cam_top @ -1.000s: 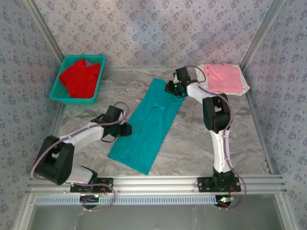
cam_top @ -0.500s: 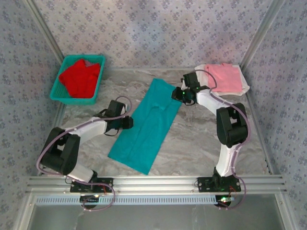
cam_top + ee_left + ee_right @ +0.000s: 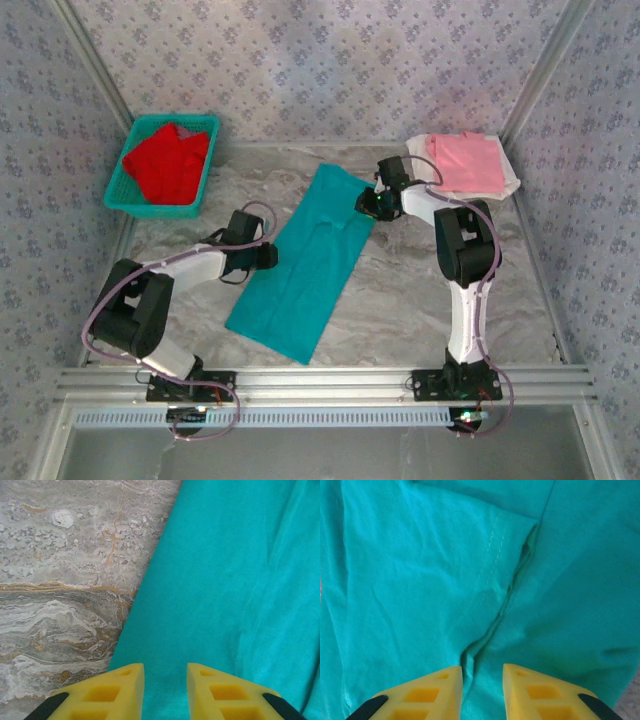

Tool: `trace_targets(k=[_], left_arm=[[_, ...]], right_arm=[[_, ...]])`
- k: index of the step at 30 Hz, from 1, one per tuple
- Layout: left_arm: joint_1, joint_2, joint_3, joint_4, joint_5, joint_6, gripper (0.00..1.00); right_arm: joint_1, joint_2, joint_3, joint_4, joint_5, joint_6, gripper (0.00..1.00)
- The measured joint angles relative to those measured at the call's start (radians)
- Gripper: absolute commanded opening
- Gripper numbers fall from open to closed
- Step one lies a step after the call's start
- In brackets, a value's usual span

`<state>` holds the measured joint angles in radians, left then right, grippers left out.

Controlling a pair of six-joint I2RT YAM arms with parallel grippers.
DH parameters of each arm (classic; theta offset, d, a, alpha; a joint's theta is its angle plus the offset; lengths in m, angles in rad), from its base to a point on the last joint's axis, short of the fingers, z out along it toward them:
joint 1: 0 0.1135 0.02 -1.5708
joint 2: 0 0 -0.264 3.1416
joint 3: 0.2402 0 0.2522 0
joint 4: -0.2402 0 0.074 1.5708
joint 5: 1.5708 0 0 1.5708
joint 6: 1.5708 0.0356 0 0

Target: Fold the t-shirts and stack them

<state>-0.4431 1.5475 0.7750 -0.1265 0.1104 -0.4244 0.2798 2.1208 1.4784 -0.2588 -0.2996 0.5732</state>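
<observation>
Both slightly parted, left fingers (image 3: 134, 695), right fingers (image 3: 453, 696), empty over teal t-shirt (image 3: 310, 262)

Matt teal cloth t-shirt (image 3: 240, 580) on a smooth marble-look table (image 3: 60, 580), beside matt yellow plastic fingers (image 3: 100, 695)

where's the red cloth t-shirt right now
In the top external view, the red cloth t-shirt lies bunched inside the teal plastic mesh basket at the table's far left corner, left of the teal cloth t-shirt spread flat mid-table.
</observation>
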Motion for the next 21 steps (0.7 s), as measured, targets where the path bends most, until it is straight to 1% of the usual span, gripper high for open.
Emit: trace_targets(k=[8,21], left_arm=[[0.000,0.003,0.000,0.001,-0.007,0.000,0.28],[0.000,0.027,-0.012,0.011,-0.007,0.000,0.27]], right_arm=[[-0.006,0.044,0.036,0.031,-0.012,0.026,0.32],[-0.005,0.086,0.098,0.030,-0.019,0.051,0.31]])
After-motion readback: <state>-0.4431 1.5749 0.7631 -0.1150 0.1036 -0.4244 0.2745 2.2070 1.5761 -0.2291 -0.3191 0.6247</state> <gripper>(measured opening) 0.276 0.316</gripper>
